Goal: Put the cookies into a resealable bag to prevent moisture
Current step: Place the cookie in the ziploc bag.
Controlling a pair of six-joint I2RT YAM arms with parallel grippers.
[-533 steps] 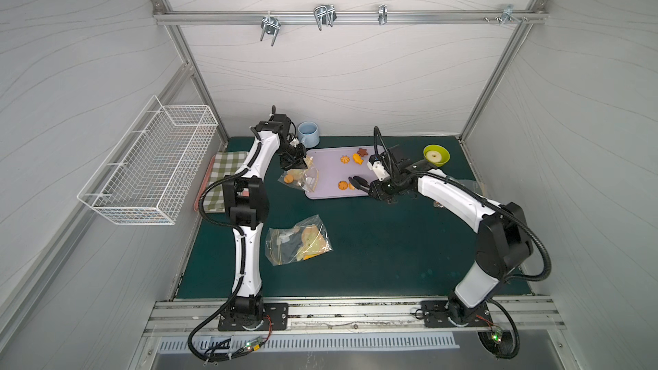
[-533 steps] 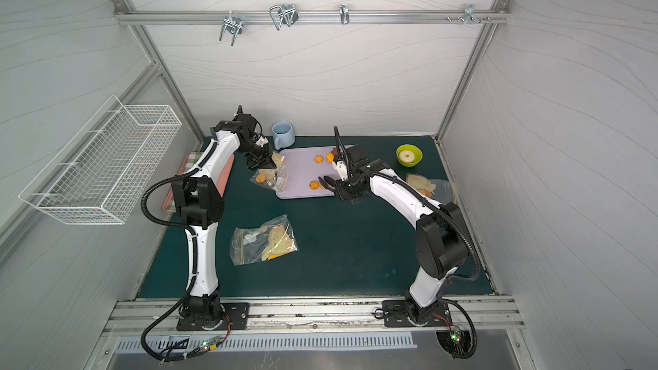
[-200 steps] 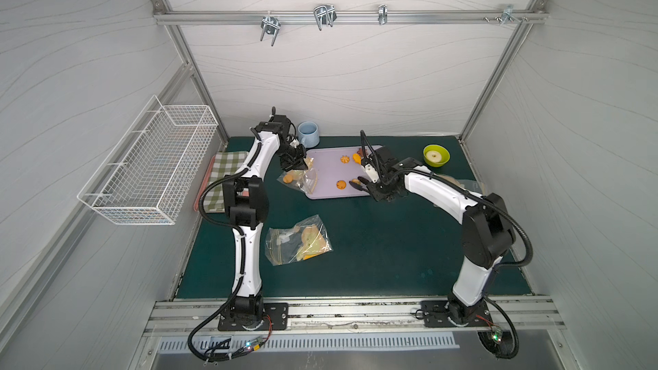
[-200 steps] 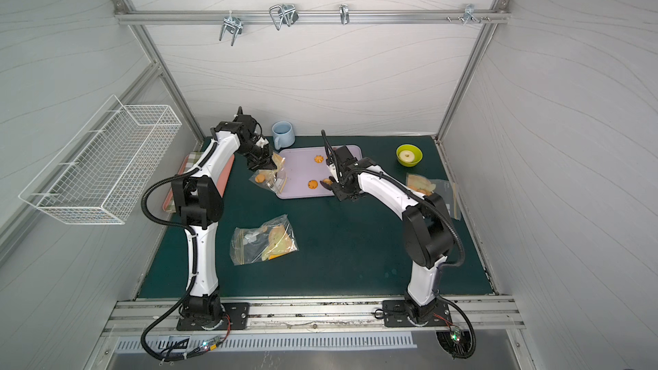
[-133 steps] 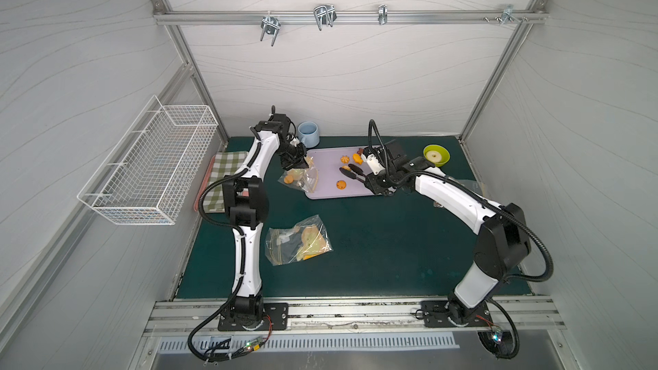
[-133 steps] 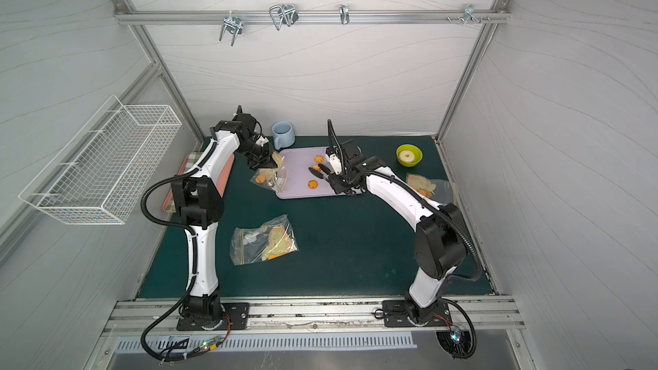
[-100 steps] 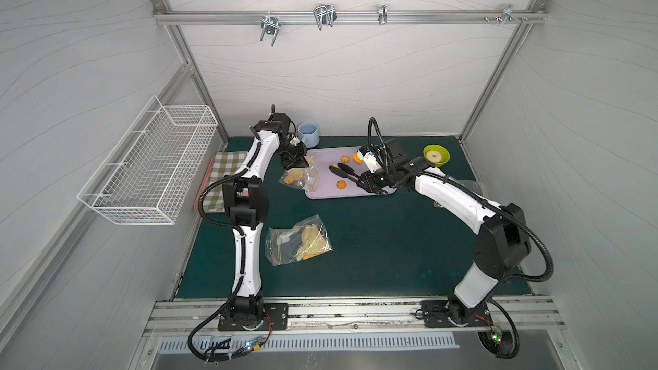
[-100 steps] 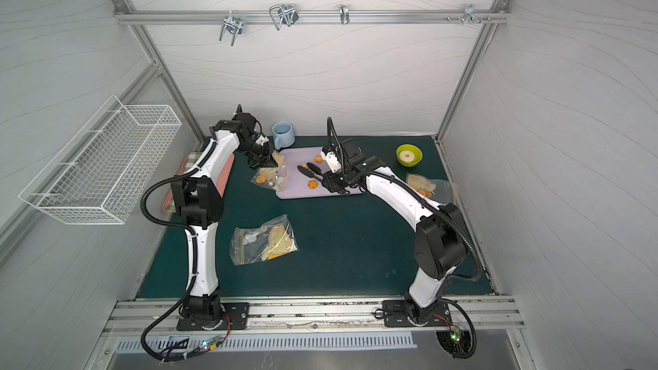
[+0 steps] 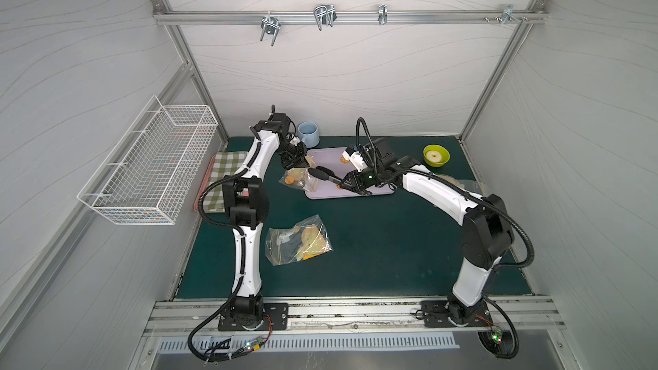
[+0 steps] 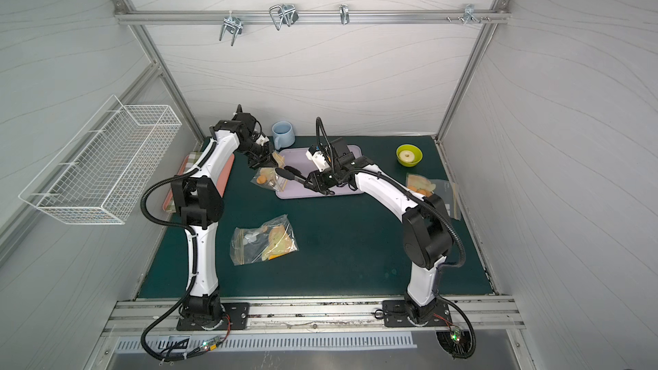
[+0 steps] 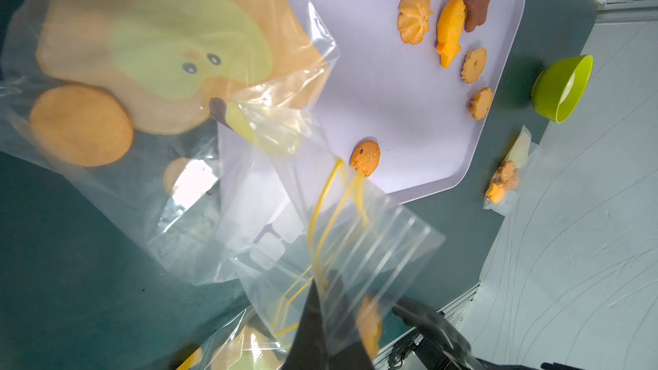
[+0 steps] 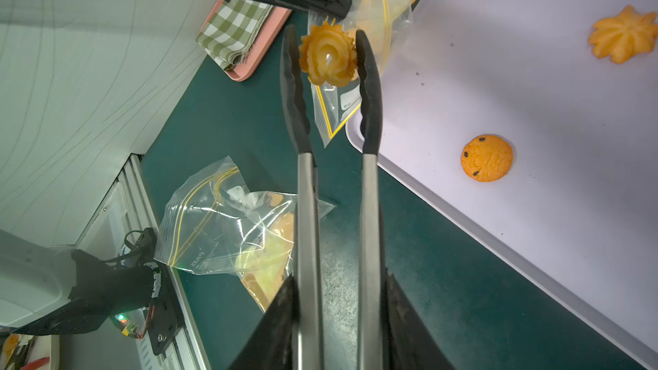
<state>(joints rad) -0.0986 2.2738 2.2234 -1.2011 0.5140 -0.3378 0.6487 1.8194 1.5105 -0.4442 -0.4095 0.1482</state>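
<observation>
Since a second ago the tongs [image 9: 322,174] have swung left, off the middle of the lilac tray [image 9: 331,156]. In both top views their tips now reach the mouth of the resealable bag [image 9: 297,180], which sits at the tray's left edge, near the far edge of the surface [image 9: 391,243]. The right pincer [image 9: 348,184] is clenched on the tongs' handles. The left pincer [image 9: 297,162] comes over the bag from the far side and lifts its rim, which I judge is meant to keep the mouth gaping for the drop. From the left wrist, that pincer is clamped on the yellow-striped zip edge of the resealable bag [image 11: 341,243], pulling the plastic up. The remaining cookies [image 11: 450,30] lie on the tray, five clustered toward one corner and a speckled round cookie [image 11: 365,158] just beside the bag's lip. From the right wrist, a piped flower cookie [image 12: 328,58] is pinched between the tongs' black tips, off the tray and right at the opening; I cannot tell whether it is inside yet. The long tool keeps the bulky pincer clear of the flimsy plastic. The step in hand looks like carrying this cookie in, with the tips pushed past the lip before the squeeze eases.
</observation>
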